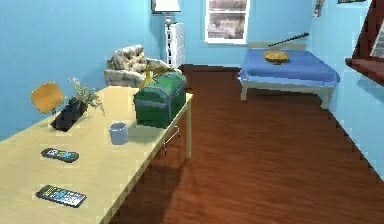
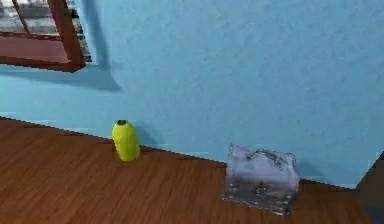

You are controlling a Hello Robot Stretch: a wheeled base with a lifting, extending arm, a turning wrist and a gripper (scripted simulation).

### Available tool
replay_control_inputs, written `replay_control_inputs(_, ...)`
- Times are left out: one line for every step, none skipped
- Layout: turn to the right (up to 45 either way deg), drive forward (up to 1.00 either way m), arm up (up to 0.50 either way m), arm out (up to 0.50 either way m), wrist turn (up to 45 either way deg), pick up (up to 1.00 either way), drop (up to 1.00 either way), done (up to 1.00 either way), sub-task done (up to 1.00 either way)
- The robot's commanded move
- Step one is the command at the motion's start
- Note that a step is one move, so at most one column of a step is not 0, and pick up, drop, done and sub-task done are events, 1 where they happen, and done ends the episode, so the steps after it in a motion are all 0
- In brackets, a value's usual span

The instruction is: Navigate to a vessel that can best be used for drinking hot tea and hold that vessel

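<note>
Fwd view, from the left: a long light worktop (image 1: pixel 100 168). Two flat dark things lie on it, one by the near edge (image 1: pixel 61 196) and one a bit farther in, by the left edge (image 1: pixel 60 155). They are TV remotes. A small plant (image 1: pixel 78 100) stands near the far left corner.

Then the task's thing: a little blue-grey cup (image 1: pixel 118 132). It stands upright by the worktop's right edge, about halfway along, apart from the rest. It's the only cup-like thing here, so prob. the best pick for hot tea. Too small to see a handle.

Just past it, at the far right corner, sits a big green chest (image 1: pixel 160 98). Farther right is a blue bed (image 1: pixel 285 72) w/ a yellow thing (image 1: pixel 277 57) on it, well apart from the worktop.

Arm side view, from the left: a window frame (image 2: pixel 40 45), a yellow bottle (image 2: pixel 125 140) on the wood floor by the blue wall, then a grey box (image 2: pixel 262 178).

Gripper: can't tell how it stands.

Step in hand, I think: the drive to the cup. It's found but not reached yet.

Nxt move needs: roll fwd along the worktop's right edge, then turn so the arm side faces the cup and not the wall. Stay clear of the chest, it's close to the cup.
</note>
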Motion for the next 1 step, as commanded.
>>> replay_control_inputs(0.0, 0.25, 0.0, 0.0, 0.0, 0.0, 0.0, 0.0, 0.0)
